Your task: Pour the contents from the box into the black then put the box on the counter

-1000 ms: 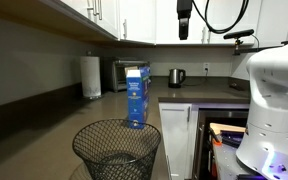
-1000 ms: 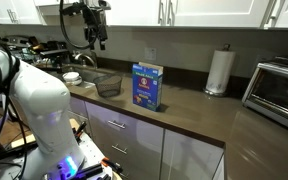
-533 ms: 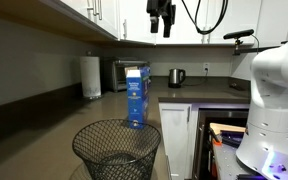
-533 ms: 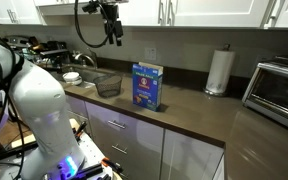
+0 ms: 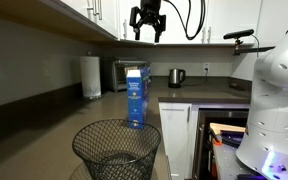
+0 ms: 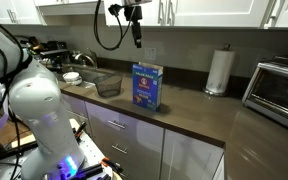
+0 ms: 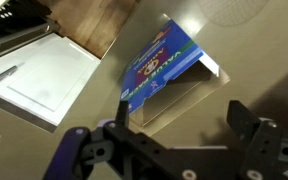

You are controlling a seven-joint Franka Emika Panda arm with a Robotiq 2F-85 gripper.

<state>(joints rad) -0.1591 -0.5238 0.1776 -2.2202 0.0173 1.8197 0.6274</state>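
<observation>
The blue box (image 5: 136, 96) with its colourful printed front (image 6: 147, 86) stands upright on the dark counter (image 5: 102, 112), which also shows in an exterior view (image 6: 199, 118). The black wire-mesh basket (image 5: 117, 150) is nearest the camera in one exterior view, and beside the box (image 6: 108, 86) in another. My gripper (image 5: 147, 36) hangs open and empty high above the box, in front of the white upper cabinets; it also shows in an exterior view (image 6: 137, 42). In the wrist view the box (image 7: 162, 66) lies far below my spread gripper (image 7: 180, 118).
A paper towel roll (image 5: 91, 76) (image 6: 219, 71), a toaster oven (image 5: 117, 72) (image 6: 280, 92) and a kettle (image 5: 176, 76) stand along the back wall. A sink area with dishes (image 6: 80, 76) lies past the basket. The white robot body (image 5: 274, 100) stands beside the cabinets.
My gripper has moved sideways along the upper cabinets, from off to one side to a spot above the box. The box and the basket have not moved.
</observation>
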